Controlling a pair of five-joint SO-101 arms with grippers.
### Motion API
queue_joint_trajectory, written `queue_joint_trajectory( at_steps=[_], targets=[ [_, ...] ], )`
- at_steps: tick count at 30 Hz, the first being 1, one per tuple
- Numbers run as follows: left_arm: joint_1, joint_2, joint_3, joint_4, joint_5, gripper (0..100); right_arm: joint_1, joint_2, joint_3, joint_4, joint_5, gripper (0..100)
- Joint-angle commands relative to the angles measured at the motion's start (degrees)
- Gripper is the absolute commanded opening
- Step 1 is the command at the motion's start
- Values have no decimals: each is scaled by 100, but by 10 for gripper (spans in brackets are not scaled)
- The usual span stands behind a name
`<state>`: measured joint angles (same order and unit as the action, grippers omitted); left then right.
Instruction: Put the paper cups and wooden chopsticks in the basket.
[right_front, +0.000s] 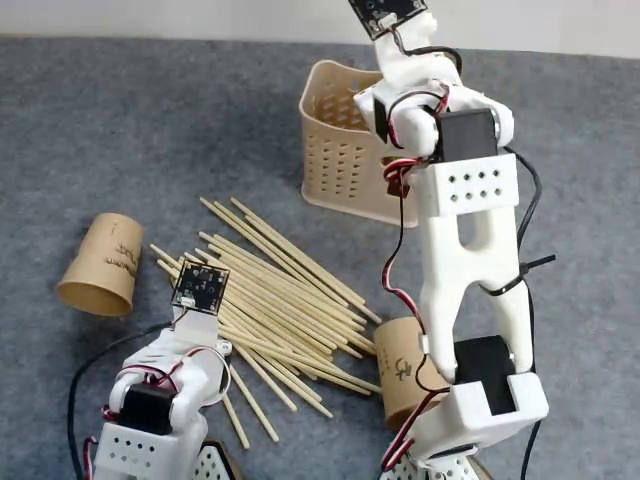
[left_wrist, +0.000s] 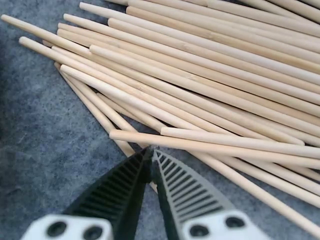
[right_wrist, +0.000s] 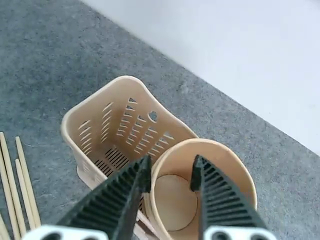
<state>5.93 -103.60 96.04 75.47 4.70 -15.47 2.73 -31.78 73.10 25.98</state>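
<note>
Several wooden chopsticks lie in a loose pile on the grey mat. My left gripper is shut, empty, its tips resting at the near edge of the chopsticks. The beige slotted basket stands at the back. Over the basket my right gripper is open: one finger is outside the rim of a paper cup, the other inside it. I cannot tell whether that upright cup is in the basket or against it. A second cup lies on its side at the left. A third cup lies by the right arm's base.
The right arm stretches from the front edge to the basket and hides the basket's right end. The left arm is folded low at the front left. A pale floor begins beyond the mat's far edge.
</note>
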Motion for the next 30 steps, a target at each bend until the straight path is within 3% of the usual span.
queue_joint_trajectory(
  at_steps=[1,5,12,23,26,30],
  targets=[
    [66,-57,110,26,35,6,-40,-462,-198,567,-53,87],
    [66,-57,110,26,35,6,-66,-822,-171,1244,-35,6],
    [66,-57,110,26,35,6,-57,-1103,-127,2818,-44,5],
    [66,-57,110,26,35,6,180,-2378,2668,2782,-26,9],
    [66,-57,110,26,35,6,22,-2844,3495,2782,-26,77],
    [66,-57,110,26,35,6,-13,-3240,4593,2774,-53,252]
  ],
)
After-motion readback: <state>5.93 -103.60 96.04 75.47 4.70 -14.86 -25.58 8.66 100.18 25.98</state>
